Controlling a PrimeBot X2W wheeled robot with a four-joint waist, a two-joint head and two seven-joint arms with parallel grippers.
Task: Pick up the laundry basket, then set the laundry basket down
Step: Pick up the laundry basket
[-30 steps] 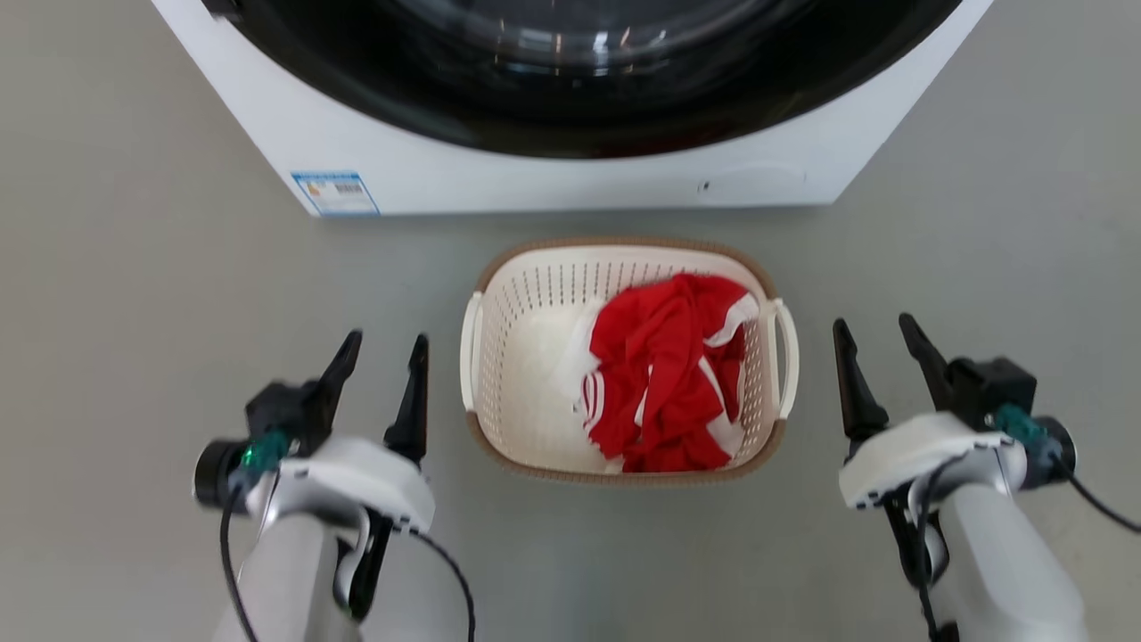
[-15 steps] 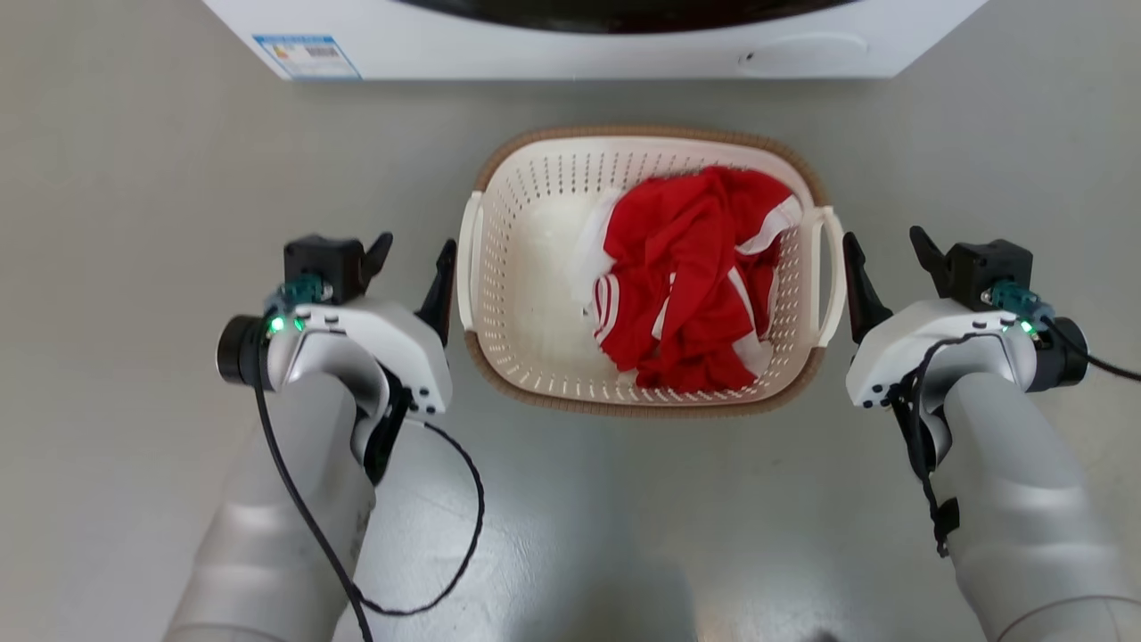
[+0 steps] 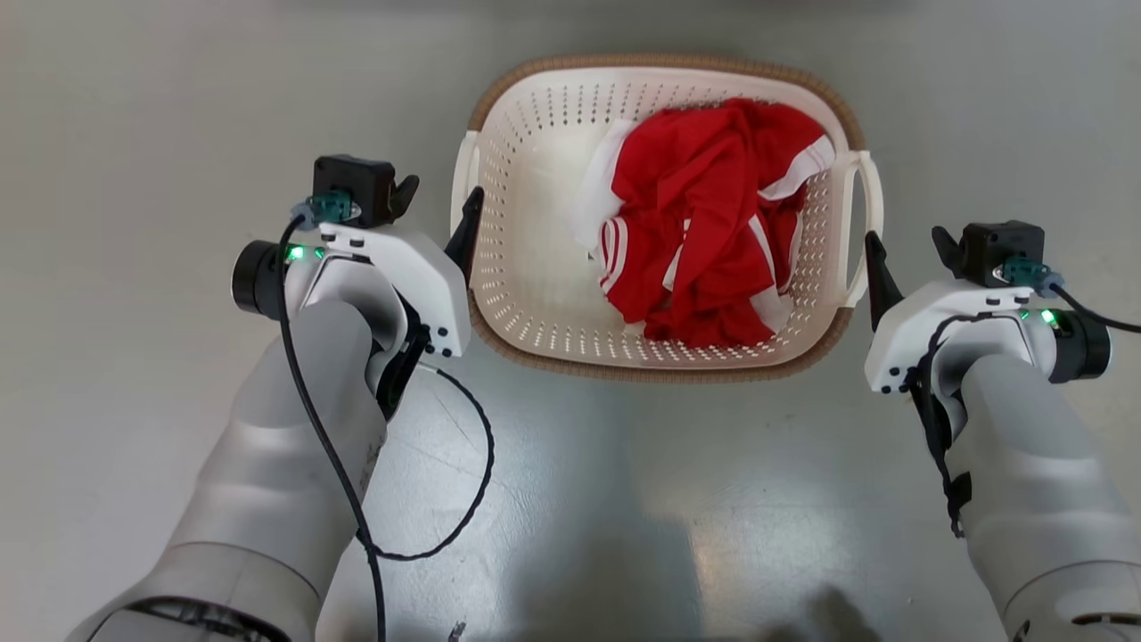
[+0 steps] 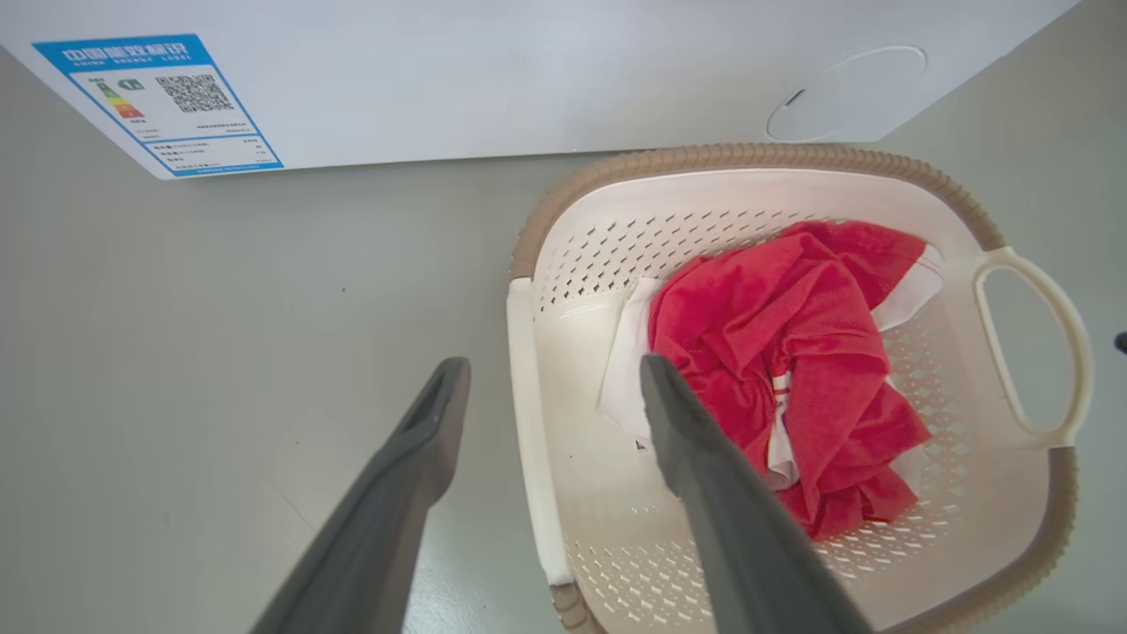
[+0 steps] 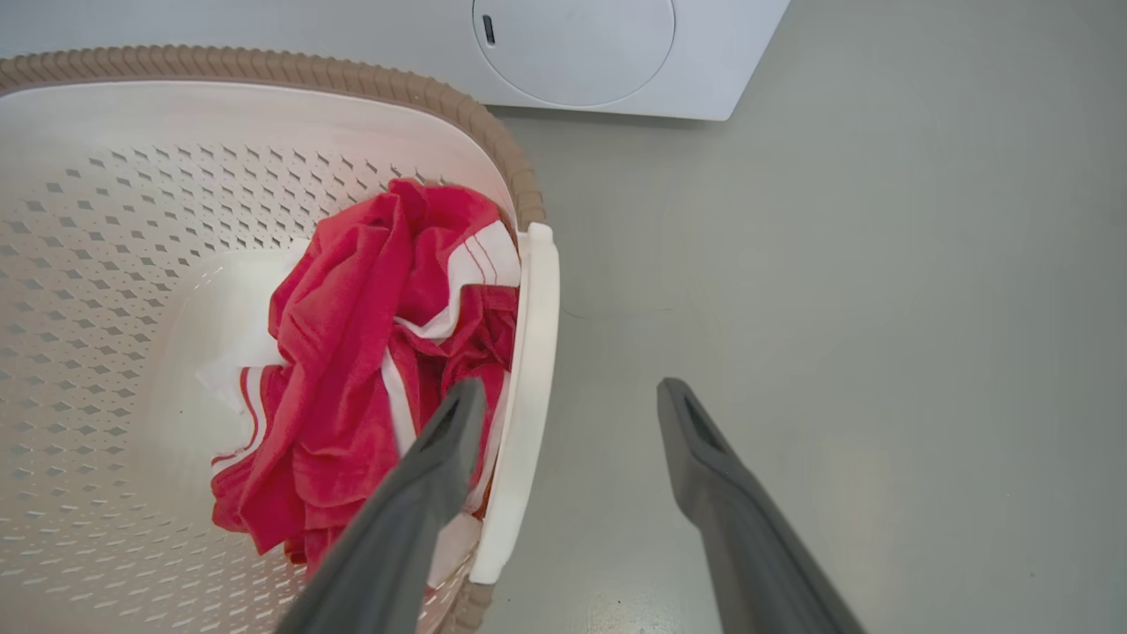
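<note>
The laundry basket (image 3: 660, 367) stands on the grey floor (image 3: 624, 499), just in front of the white washing machine (image 4: 528, 79). A crumpled red garment with white stripes (image 3: 704, 223) lies in the basket, toward its right side and far edge.

The left end effector (image 3: 443, 189) is at the basket's left side with its fingers spread wide and nothing between them. In the left wrist view (image 4: 555, 363) the white left handle (image 4: 528, 423) runs up between the two fingers, one over the floor, the other over the basket's inside. Whether either finger touches the handle cannot be told.

The right end effector (image 3: 905, 236) is equally wide open and holds nothing. Its inner fingertip is just beside the near end of the right handle (image 3: 869, 192). In the right wrist view (image 5: 572, 387) that handle (image 5: 528, 352) lies just inside the gap, beside the inner finger.

A second ago both end effectors hung well apart from the basket, off its near corners; half a second ago they had drawn in to its sides, and now they flank the handles closely. The head camera has tipped down since then, so the washing machine has left that view and the basket appears higher in it. The basket itself is on the floor as before, and the garment lies as it did.
</note>
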